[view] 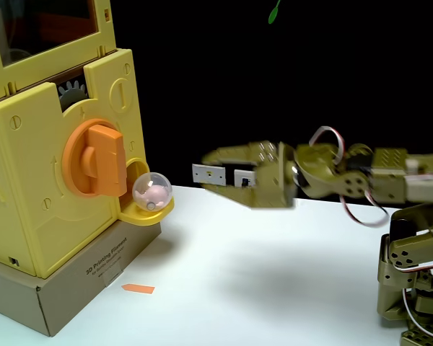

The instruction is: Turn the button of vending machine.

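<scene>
A black backdrop is filling the space behind a white worktop [274,281] in the fixed view, and the landmark here is the vending machine [29,180], one big yellow plastic box that is standing at the left on a single cardboard box [79,292]. The machine is running off the top and left edges, so its full height and width are cut off, and its dark window is showing only in part. One orange button [95,160] is sitting on the machine's front face, its thick raised bar standing upright. Above the button, one grey gear [71,92] is peeking out of a slot, mostly hidden. Just right of the button and lower, one clear capsule [152,192] with something pinkish inside is resting in the machine's yellow scoop tray [146,212]. One small orange arrow marker [138,289] is lying on the worktop just beside the cardboard box, pointing toward it. Well to the right of the machine, one olive arm [375,184] is reaching leftward, its gripper [206,169] hanging in the air apart from the capsule and the button. The gripper is blurring, but its jaws are looking only slightly open, holding nothing. The arm's base is being cut off by the right and bottom edges.
</scene>
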Controlling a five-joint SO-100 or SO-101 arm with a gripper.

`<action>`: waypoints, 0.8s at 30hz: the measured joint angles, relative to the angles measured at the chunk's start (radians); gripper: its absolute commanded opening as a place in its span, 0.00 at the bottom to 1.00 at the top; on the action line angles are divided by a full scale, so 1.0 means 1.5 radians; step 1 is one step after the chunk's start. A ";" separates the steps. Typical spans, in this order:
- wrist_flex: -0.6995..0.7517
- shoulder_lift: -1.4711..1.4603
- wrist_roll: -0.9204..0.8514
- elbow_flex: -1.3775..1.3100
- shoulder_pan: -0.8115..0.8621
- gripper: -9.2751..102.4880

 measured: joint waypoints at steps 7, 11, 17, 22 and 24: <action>0.062 0.164 -0.215 0.151 0.006 0.10; 0.067 0.212 -0.257 0.232 -0.001 0.08; 0.118 0.260 -0.305 0.246 -0.010 0.09; 0.192 0.296 -0.334 0.247 -0.012 0.09; 0.230 0.314 -0.335 0.247 -0.012 0.09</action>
